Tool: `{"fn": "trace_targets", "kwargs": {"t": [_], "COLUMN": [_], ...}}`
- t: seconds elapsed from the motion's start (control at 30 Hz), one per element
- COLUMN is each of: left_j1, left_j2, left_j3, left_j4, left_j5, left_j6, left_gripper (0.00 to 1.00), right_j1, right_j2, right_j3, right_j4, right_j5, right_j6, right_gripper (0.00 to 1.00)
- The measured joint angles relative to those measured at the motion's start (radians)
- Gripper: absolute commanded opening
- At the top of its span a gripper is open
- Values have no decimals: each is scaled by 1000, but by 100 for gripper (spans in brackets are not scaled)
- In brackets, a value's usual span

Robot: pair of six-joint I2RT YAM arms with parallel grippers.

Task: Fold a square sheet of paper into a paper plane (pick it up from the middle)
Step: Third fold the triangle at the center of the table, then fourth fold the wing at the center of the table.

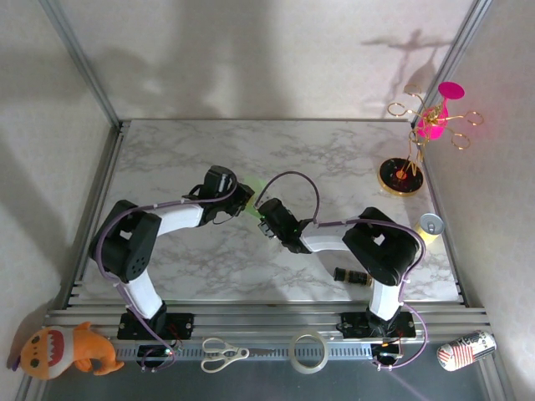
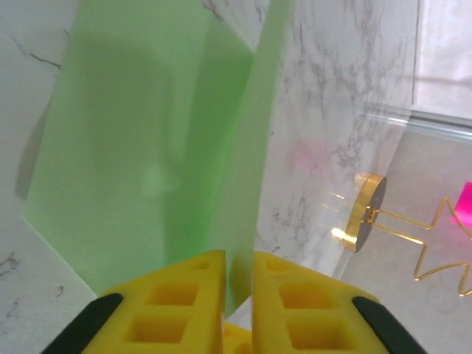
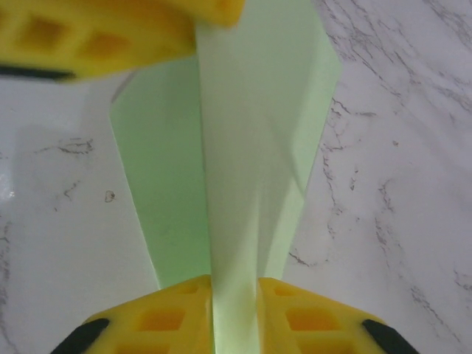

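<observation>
The paper plane (image 3: 243,147) looks matt, the marble-patterned table (image 1: 334,150) glossy.

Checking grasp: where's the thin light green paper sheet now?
Table centre in the top view: folded light green paper pinched by left fingers and right fingers.

Right claw (image 3: 236,313) tight on creased green paper (image 3: 251,147), left claw (image 3: 184,22) at its far end, over marble table (image 3: 398,147).

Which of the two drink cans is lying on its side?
The white patterned can near the right corner, off the marble table; the yellow can stands upright at the table's right edge.
</observation>
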Motion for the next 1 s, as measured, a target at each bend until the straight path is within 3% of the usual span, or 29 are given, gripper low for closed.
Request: {"fn": "trace_targets", "kwargs": {"t": [0.27, 1.0], "left_j1": [123, 44], "left_j2": [-114, 92], "left_j3": [-110, -82], "left_j4": [11, 47], "left_j5": [-20, 43], "left_j6": [4, 71], "left_gripper": [25, 17], "right_j1": [-4, -117], "right_j2": [0, 0], "right_j3": [-42, -49], "right_j4": [82, 108], "right_j5": [-31, -362], "right_j6": [-54, -40], "right_gripper": [16, 12]}}
